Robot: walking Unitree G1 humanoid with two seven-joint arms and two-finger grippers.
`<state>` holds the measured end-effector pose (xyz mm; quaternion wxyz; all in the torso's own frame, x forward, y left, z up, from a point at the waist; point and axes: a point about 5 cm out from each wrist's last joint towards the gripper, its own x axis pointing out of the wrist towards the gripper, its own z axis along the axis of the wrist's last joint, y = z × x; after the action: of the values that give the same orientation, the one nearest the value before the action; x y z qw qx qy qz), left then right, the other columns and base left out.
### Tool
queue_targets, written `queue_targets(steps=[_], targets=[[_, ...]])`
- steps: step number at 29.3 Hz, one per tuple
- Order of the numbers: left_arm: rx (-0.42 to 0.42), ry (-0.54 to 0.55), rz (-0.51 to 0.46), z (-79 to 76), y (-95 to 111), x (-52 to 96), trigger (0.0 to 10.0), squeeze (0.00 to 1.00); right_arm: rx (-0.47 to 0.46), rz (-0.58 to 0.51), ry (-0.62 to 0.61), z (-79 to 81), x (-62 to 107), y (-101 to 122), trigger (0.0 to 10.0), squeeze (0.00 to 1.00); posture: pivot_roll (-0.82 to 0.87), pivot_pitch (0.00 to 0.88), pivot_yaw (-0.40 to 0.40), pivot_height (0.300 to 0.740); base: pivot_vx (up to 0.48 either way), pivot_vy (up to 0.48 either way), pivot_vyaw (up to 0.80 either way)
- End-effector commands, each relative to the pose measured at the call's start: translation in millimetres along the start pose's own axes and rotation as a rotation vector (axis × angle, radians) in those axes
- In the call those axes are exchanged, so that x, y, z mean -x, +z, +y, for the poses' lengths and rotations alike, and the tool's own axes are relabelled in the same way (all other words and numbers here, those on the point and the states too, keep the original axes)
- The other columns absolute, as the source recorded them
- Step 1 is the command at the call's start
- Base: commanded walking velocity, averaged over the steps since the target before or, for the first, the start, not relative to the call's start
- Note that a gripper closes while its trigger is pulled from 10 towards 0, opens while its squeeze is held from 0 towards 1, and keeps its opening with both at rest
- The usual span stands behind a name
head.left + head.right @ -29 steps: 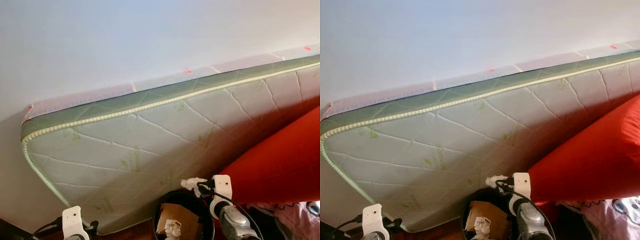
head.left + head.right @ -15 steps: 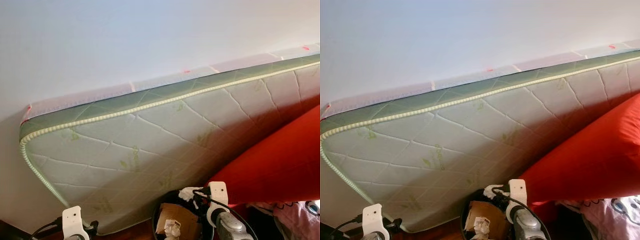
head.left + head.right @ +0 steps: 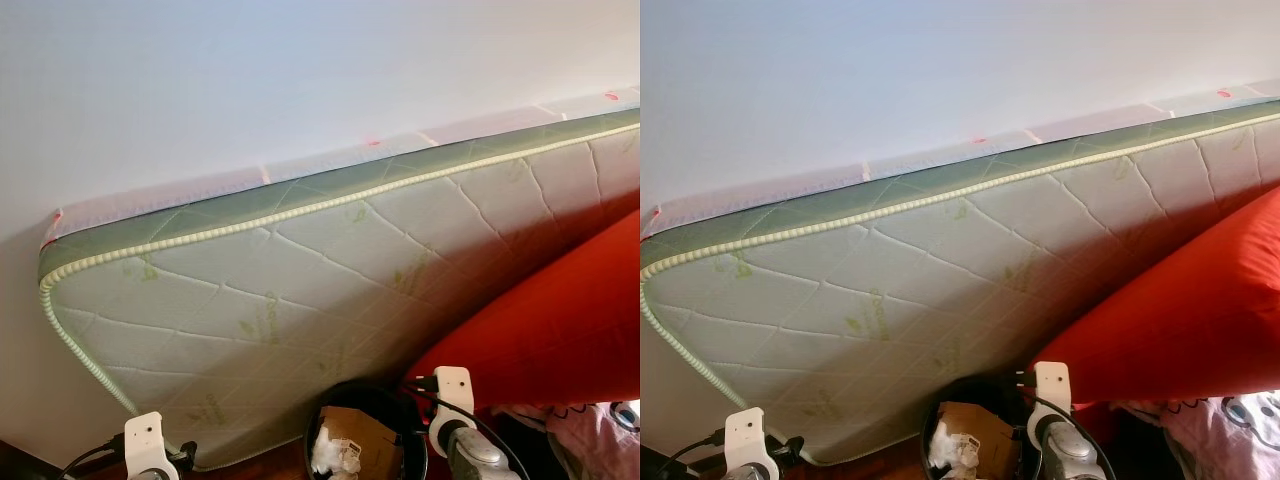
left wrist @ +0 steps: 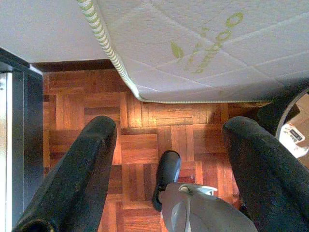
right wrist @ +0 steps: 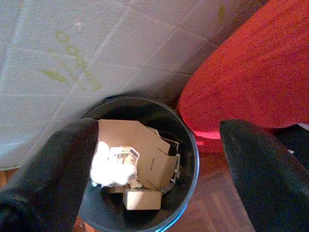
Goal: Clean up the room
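Largest item in view: a quilted mattress (image 3: 300, 290) stood on edge, tilted, leaning on the white wall (image 3: 250, 80). Its lower corner hangs just above the parquet floor (image 4: 145, 145). A big red cushion (image 3: 560, 320) rests against the mattress on my right, close behind the bin.

Change noted: a second ago my right gripper (image 5: 154, 164) held a crumpled white paper wad (image 5: 113, 164) over the black bin (image 5: 188, 159). Now the fingers stand wide apart with nothing between them, and the wad lies inside the bin, on top of the cardboard scraps (image 5: 145, 154), toward the left rim. I judge the drop done: one piece of rubbish is dealt with and the arm is free for the next.

Right arm hangs above the bin's right rim, just in front of the cushion. Left gripper (image 4: 169, 164) is idle, fingers apart and nothing in them, pointing down at bare parquet beside a dark cabinet edge (image 4: 19, 145). Something black and grey (image 4: 166, 176) shows between the fingers.

Obstructions: mattress and cushion crowd the bin from behind and the right, so I would lift the right arm straight up before turning away. Some pink fabric (image 3: 590, 430) lies at the lower right, too cropped to identify.
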<state>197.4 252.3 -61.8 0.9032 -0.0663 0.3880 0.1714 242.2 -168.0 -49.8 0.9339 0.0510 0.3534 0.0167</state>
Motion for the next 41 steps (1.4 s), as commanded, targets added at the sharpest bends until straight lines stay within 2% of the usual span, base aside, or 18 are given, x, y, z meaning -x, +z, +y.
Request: queue_targets(steps=[1,2,3,4,12,16,21,26,33,36,41], targets=[[-0.016,0.001,0.025,1.0,-3.3,0.3,10.0,0.00,0.013,0.018,-0.009,-1.8,0.5,-2.5,10.0,1.00,0.17,0.022,-0.041,0.740,0.000,0.000,0.00],[-0.016,0.001,0.026,1.0,-3.3,0.3,10.0,0.00,0.016,0.022,-0.011,-2.6,0.9,-3.6,10.0,0.66,0.17,0.020,-0.041,0.740,0.000,0.000,0.00],[-0.017,0.001,0.027,1.0,-3.3,0.3,10.0,0.00,0.017,0.024,-0.013,-3.1,1.1,-4.3,10.0,0.66,0.17,0.020,-0.041,0.740,0.000,0.000,0.00],[-0.017,0.000,0.027,1.0,-3.3,0.3,10.0,0.00,0.014,0.029,-0.017,-4.0,1.6,-5.8,10.0,0.00,0.17,0.021,-0.041,0.740,0.000,0.000,0.00],[-0.025,-0.010,0.038,-0.1,-3.8,0.1,10.0,0.00,-0.029,0.089,-0.048,-10.9,6.5,-21.6,10.0,0.00,0.17,0.019,-0.044,0.740,0.000,0.000,0.00],[-0.023,-0.013,0.042,-1.1,-4.3,0.1,10.0,0.00,-0.063,0.141,-0.091,-19.2,11.8,-35.4,10.0,0.00,0.17,0.019,-0.048,0.740,0.000,0.000,0.00],[-0.019,-0.012,0.047,-1.8,-5.3,0.2,10.0,0.00,-0.059,0.194,-0.131,-30.2,19.3,-50.4,10.0,0.00,0.17,0.021,-0.051,0.740,0.000,0.000,0.00],[-0.014,-0.023,0.054,-3.1,-6.5,0.3,10.0,0.00,-0.074,0.208,-0.153,-40.6,24.5,-56.7,10.0,0.00,0.16,0.025,-0.053,0.740,0.000,0.000,0.00],[-0.012,-0.039,0.057,-5.3,-7.2,0.4,10.0,0.00,-0.073,0.211,-0.127,-41.2,25.5,-57.9,10.0,0.00,0.15,0.032,-0.053,0.740,0.000,0.000,0.00],[-0.007,-0.041,0.057,-6.0,-7.6,0.4,10.0,0.00,-0.075,0.207,-0.101,-35.1,23.8,-57.6,10.0,0.00,0.15,0.033,-0.055,0.740,0.000,0.000,0.00],[-0.003,-0.043,0.059,-6.4,-7.9,0.4,10.0,0.00,-0.069,0.208,-0.095,-33.7,23.3,-57.2,10.0,0.00,0.14,0.030,-0.054,0.740,0.000,0.000,0.00]])
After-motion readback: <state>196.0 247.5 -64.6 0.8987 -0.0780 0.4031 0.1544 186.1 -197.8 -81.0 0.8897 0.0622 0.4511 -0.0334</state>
